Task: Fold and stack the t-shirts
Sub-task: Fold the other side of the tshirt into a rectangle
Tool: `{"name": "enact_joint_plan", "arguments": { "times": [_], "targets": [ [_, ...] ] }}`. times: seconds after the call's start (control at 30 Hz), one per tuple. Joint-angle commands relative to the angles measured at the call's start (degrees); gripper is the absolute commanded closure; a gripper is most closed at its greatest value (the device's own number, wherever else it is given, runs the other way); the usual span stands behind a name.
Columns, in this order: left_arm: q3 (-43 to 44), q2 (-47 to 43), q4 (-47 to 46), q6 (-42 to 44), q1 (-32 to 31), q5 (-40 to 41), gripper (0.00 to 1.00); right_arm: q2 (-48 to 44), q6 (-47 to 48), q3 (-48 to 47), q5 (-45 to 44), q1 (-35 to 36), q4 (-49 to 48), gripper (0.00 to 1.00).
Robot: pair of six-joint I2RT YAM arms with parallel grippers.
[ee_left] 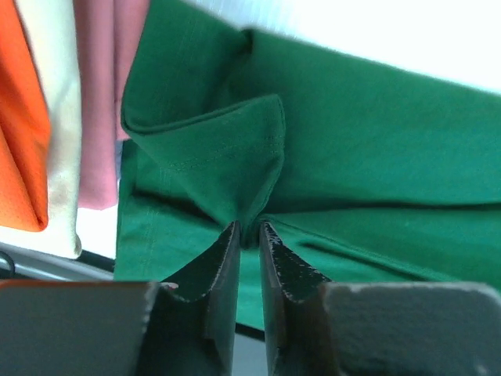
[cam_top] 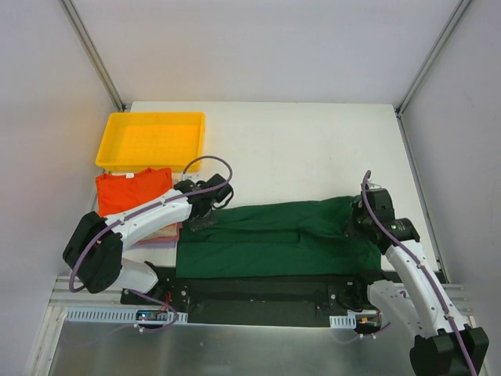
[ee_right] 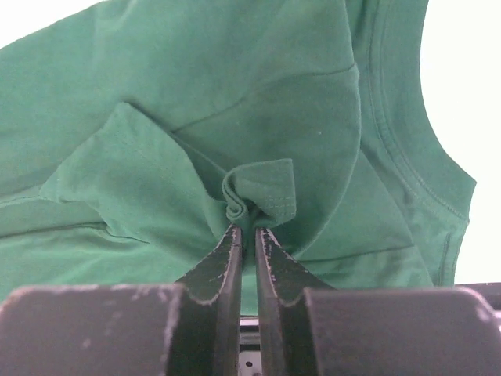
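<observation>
The green t-shirt lies stretched across the near part of the counter, reaching from one arm to the other. The left gripper stands nearly closed, with a raised fold of the green cloth pinched at its tips. Just to its left the orange t-shirt, the beige t-shirt and the pink t-shirt lie layered, and the yellow tray sits beyond them. The right gripper is likewise narrow. A small bunch of green hem seems caught between its tips, with the collar off to its right.
</observation>
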State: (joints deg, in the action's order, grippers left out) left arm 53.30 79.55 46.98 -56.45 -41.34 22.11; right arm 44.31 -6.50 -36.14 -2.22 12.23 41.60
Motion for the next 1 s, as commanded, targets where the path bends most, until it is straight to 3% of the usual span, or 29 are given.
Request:
{"name": "enact_joint_plan", "arguments": {
  "times": [0.0,0.1,0.17,0.23,0.3,0.37,0.4,0.57,0.73,0.97],
  "targets": [
    [-4.4,-3.4,2.0,-2.4,-1.0,-3.4,0.77,-3.2,-7.2,2.1,-3.8,0.3,4.4,0.85],
    [-6.9,-7.7,2.3,-2.6,-1.8,-5.6,0.58,-4.8,-12.7,1.7,-6.7,0.3,10.0,0.75],
    [-7.7,-11.4,2.5,-2.2,-2.2,-6.8,0.43,-6.7,-16.1,0.7,-6.0,0.2,12.7,0.55],
    [-7.7,-15.1,2.5,-1.3,-2.3,-7.6,0.25,-9.1,-18.0,-0.2,-6.3,0.2,15.0,0.45],
    [-6.6,-17.8,2.3,-0.2,-2.3,-7.7,0.02,-11.8,-18.3,-1.1,-6.4,0.3,15.2,0.22],
    [-4.4,-18.7,1.7,2.3,-2.3,-7.6,0.01,-14.0,-17.0,-1.6,-5.3,0.2,12.4,0.07],
    [-3.3,-18.5,0.8,3.8,-2.3,-7.4,0.01,-14.4,-16.2,-1.8,-4.2,0.2,10.1,0.04],
    [2.7,-10.8,-4.3,7.8,-2.3,-7.2,0.01,-7.5,-12.3,-3.2,5.3,0.2,-1.7,0.04],
    [7.2,1.5,-7.0,9.8,-0.8,-8.9,0.01,12.4,-8.4,-8.5,6.4,-0.4,-6.4,0.04],
    [2.5,11.8,-12.0,9.6,5.3,-16.2,0.01,35.6,-6.2,-12.5,8.5,-6.9,-14.4,0.04]
  ]
}}
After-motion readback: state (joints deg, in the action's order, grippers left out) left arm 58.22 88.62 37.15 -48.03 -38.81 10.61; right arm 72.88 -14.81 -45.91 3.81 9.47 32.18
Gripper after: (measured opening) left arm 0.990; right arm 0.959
